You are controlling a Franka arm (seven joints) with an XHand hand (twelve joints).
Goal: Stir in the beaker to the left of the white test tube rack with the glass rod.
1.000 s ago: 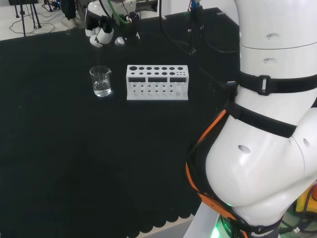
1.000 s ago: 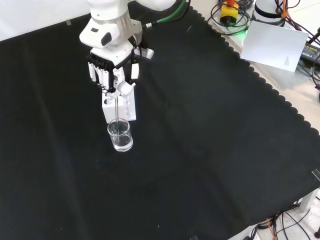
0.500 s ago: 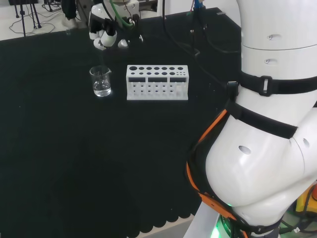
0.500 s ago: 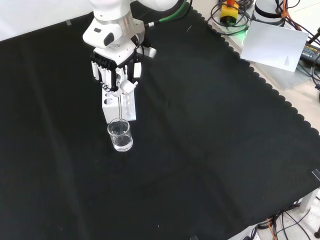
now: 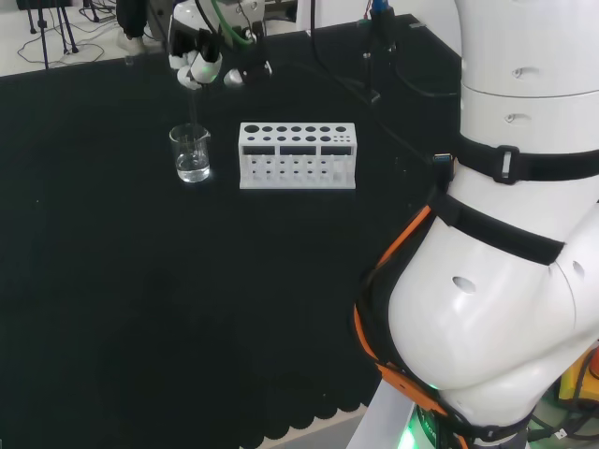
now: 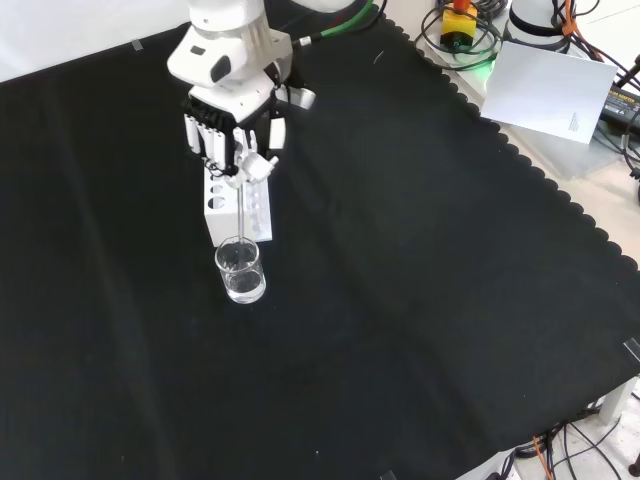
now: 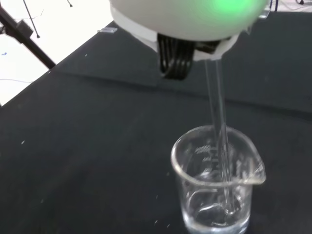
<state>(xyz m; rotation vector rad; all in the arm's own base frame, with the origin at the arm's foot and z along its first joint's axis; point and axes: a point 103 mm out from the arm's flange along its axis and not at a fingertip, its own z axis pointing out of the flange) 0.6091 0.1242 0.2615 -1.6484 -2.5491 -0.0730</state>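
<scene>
Front view, nearest first: the beaker [image 6: 241, 271] with a bit of clear liquid sits right below the hand [image 6: 232, 133], whose curled fingers pinch the glass rod [image 6: 237, 207] dipping into it; white test tube rack [image 6: 240, 210] just behind.

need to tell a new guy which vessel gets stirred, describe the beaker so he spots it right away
In the head view, find the white test tube rack on the black cloth. Just left of it stands the beaker, small, clear glass, with a pouring spout and a little clear liquid. The glass rod held by the hand reaches down into it.
</scene>
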